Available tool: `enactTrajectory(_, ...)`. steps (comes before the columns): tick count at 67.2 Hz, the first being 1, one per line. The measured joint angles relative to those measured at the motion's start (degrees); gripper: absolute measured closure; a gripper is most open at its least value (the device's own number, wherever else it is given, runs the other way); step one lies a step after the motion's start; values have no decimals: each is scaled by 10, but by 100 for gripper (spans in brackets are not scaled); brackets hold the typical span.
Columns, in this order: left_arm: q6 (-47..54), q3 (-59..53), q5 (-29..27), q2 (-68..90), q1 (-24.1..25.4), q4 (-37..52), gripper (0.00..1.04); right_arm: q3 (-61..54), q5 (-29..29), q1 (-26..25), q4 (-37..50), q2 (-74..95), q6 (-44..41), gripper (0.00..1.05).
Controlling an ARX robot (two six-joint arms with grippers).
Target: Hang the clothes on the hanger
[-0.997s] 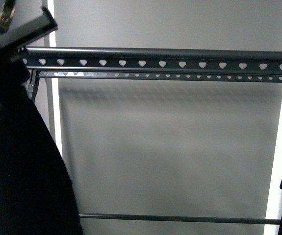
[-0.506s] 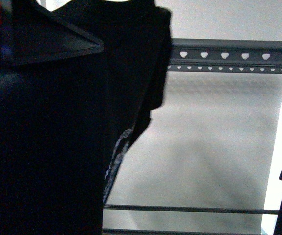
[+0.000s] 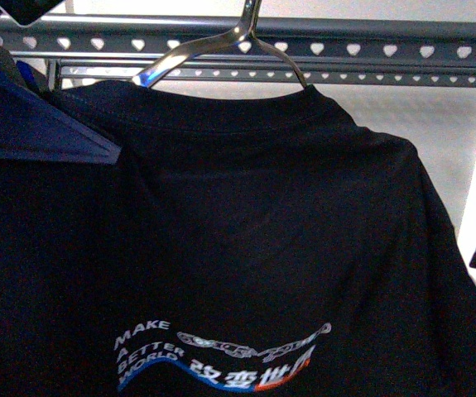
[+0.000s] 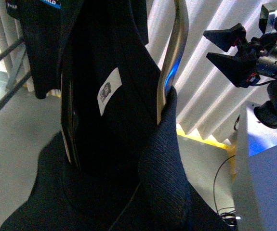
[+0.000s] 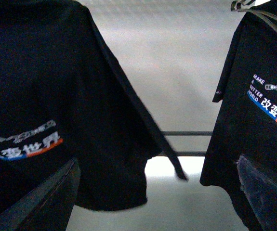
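Note:
The clothes (image 3: pixel 246 248), a black T-shirt with the white "MAKE A BETTER WORLD" print, fill the front view on a silver wire coat hanger (image 3: pixel 238 37). Its hook rises in front of the hanger (image 3: pixel 362 50), the dark grey rack whose top bar has heart-shaped holes. My left gripper is shut on the clothes; one dark finger (image 3: pixel 47 132) shows at the shoulder. The left wrist view shows the ribbed collar (image 4: pixel 162 159) and white neck label (image 4: pixel 108 91); cloth hides the jaws. My right gripper (image 5: pixel 157 197) is open and holds nothing, facing the shirt (image 5: pixel 42 96).
A second black printed shirt (image 5: pixel 258 96) hangs to the right on its own wire hanger. The rack's lower rails (image 5: pixel 186 133) run behind. A pleated white curtain (image 4: pixel 201 96) and a grey box (image 4: pixel 263 168) stand beside the right gripper (image 4: pixel 208 45).
The shirt has swung from the left edge across the front view to its centre, with its printed side now facing me. The rack's top bar sits higher in the picture.

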Motion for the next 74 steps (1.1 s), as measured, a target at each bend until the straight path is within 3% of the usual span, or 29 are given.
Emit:
enactTrajectory(7, 5, 40, -18, 20, 1, -63, 101, 0, 0, 0, 0, 0, 0, 7)
enactTrajectory(18, -6, 40, -65, 29, -2, -68, 101, 0, 0, 0, 0, 0, 0, 7)
enactTrajectory(21, -7, 49, -47, 33, -11, -56, 101, 0, 0, 0, 0, 0, 0, 7)
enactTrajectory(28, -87, 25, 67, 1, -37, 191, 101, 0, -2, 0, 0, 0, 0, 7)
enactTrajectory(36, -171, -4, 130, -51, -57, 309, 101, 0, -1, 0, 0, 0, 0, 7)
enactTrajectory(52, -281, -49, 151, -89, -81, 438, 101, 0, 0, 0, 0, 0, 0, 7)
enactTrajectory(62, -387, -104, 139, -90, -86, 568, 101, 0, 0, 0, 0, 0, 0, 7)
enactTrajectory(65, -433, -122, 132, -90, -90, 625, 101, 0, 0, 0, 0, 0, 0, 7)
enactTrajectory(74, -663, -153, 104, -66, -106, 960, 101, 0, -1, 0, 0, 0, 0, 7)
